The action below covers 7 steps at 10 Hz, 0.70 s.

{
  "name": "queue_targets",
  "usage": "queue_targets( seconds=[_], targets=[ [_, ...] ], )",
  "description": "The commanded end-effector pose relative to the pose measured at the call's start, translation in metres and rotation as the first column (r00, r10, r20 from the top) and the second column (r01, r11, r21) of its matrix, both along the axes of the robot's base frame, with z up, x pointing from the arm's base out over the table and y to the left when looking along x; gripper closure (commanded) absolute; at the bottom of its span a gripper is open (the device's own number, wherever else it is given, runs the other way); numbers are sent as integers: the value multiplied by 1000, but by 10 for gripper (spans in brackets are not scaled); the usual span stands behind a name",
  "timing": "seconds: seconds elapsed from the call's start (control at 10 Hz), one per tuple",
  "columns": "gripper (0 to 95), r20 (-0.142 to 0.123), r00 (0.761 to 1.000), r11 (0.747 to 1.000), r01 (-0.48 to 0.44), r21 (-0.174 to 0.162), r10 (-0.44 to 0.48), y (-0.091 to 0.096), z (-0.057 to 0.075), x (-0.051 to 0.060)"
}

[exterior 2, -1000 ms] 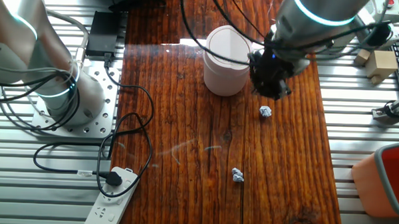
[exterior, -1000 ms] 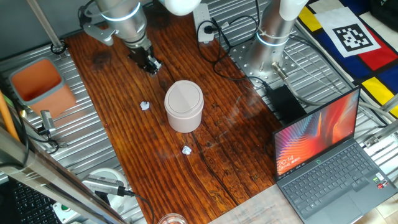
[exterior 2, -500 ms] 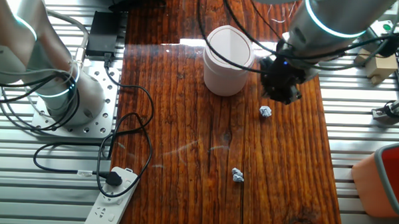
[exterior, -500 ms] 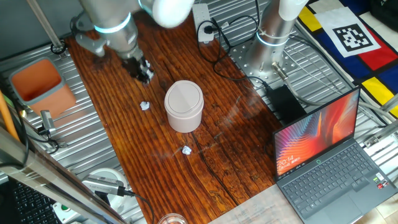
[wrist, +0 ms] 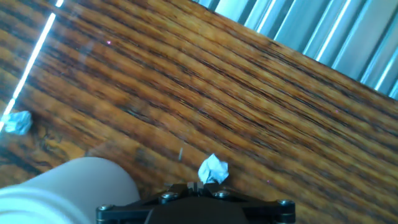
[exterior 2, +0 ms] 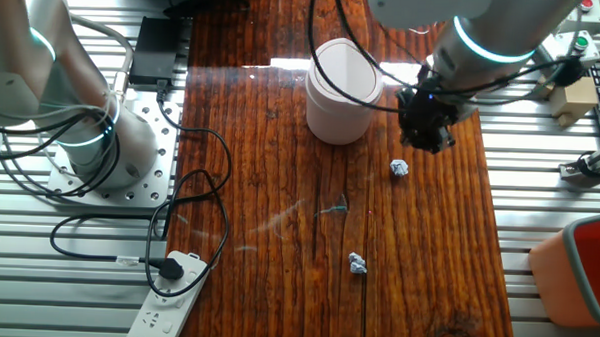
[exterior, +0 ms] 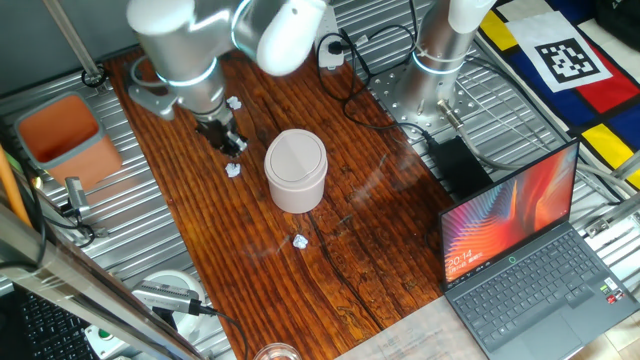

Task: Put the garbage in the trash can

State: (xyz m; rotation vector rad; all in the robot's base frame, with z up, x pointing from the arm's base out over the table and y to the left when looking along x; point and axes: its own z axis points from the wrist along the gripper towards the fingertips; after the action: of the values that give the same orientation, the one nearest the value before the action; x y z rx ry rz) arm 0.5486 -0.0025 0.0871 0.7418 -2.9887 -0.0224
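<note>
The pale pink-beige trash can (exterior: pixel 296 168) stands upright mid-board, flap lid shut; it also shows in the other fixed view (exterior 2: pixel 341 90) and at the hand view's bottom left (wrist: pixel 74 186). Three white paper wads lie on the board: one (exterior: pixel 233 170) left of the can, one (exterior: pixel 300 241) in front of it, one (exterior: pixel 233 102) behind the arm. My gripper (exterior: pixel 228 142) hangs just above and behind the wad beside the can (exterior 2: pixel 400 168), its jaws together and empty. In the hand view that wad (wrist: pixel 213 169) lies right past my fingertips (wrist: pixel 199 185); another wad (wrist: pixel 17 122) lies at the far left.
An orange-red tub (exterior: pixel 60 130) sits off the board's left side. A laptop (exterior: pixel 520 260) stands at the right, a power strip (exterior: pixel 325 40) and cables at the back. A second arm's base (exterior 2: pixel 91 131) stands on the metal table.
My gripper has moved from the back of the board toward the wad beside the can and come lower. A wad behind the arm has come into sight.
</note>
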Motion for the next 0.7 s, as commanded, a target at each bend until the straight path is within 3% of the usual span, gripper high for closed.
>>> queue_targets(
  seconds=[0.1,0.4,0.5,0.6,0.7],
  targets=[
    [950,1,1000,999,-5,-37,5,-4,-5,2],
    [950,-6,1000,1000,-20,-17,19,-5,-5,3],
    [950,-15,1000,1000,-26,-18,25,-5,-5,3],
    [950,-46,998,999,-36,-29,34,-5,-5,3],
    [950,-52,998,999,-33,-37,31,-5,-5,3]
  ],
)
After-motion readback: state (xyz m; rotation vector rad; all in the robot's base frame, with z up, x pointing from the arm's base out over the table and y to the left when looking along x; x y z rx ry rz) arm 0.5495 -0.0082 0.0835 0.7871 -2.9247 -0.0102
